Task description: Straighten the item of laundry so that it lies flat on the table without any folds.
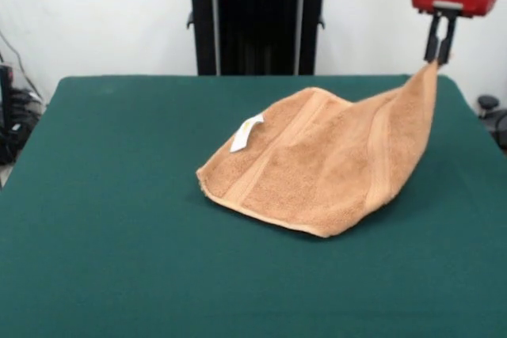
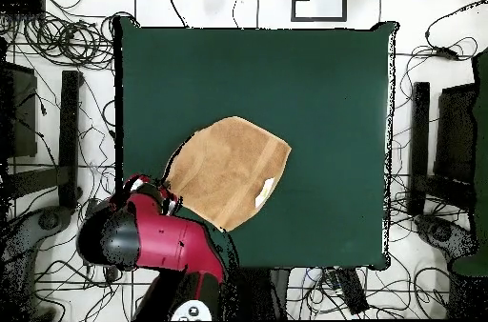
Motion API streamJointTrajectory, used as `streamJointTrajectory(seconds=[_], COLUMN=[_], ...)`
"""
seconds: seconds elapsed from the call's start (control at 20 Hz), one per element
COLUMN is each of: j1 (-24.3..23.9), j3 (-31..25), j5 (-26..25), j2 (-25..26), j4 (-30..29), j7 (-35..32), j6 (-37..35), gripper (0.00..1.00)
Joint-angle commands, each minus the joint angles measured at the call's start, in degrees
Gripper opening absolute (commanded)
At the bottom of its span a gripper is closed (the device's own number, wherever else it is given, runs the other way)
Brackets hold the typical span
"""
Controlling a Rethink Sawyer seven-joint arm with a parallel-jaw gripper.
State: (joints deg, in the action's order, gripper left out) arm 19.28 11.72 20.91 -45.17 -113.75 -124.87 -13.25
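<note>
The orange-tan terry towel (image 1: 317, 168) lies on the dark green table (image 1: 119, 219), right of centre, with one corner pulled up to the far right. Its white tag (image 1: 246, 132) shows on top. My gripper (image 1: 440, 57) is shut on that raised corner, above the table's far right edge. Woven band stripes run across the cloth. In the overhead view the towel (image 2: 229, 171) sits left of centre on the table (image 2: 315, 80), and the red arm (image 2: 157, 237) covers the gripper and the lifted corner at the lower left.
The black robot pedestal (image 1: 256, 17) stands behind the table's far edge. Cables and black stands (image 2: 67, 137) lie on the floor around the table in the overhead view.
</note>
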Motion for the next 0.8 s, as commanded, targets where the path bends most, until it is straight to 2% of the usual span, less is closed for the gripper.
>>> streamJointTrajectory(seconds=[0.05,0.15,0.3,0.5,0.8], j1=[-5.0,-11.1,-24.1,-38.8,-59.5], j3=[-4.9,-9.4,-17.1,-24.2,-34.2], j5=[1.8,-1.5,-8.1,-18.5,-34.2], j2=[2.2,2.6,1.8,1.9,6.1], j4=[-3.6,-6.2,-10.3,-11.7,-8.5], j7=[-11.2,-8.3,-1.0,6.4,15.2], j6=[4.7,9.3,11.6,10.5,4.4], gripper=[0.00,0.00,0.00,0.00,0.00])
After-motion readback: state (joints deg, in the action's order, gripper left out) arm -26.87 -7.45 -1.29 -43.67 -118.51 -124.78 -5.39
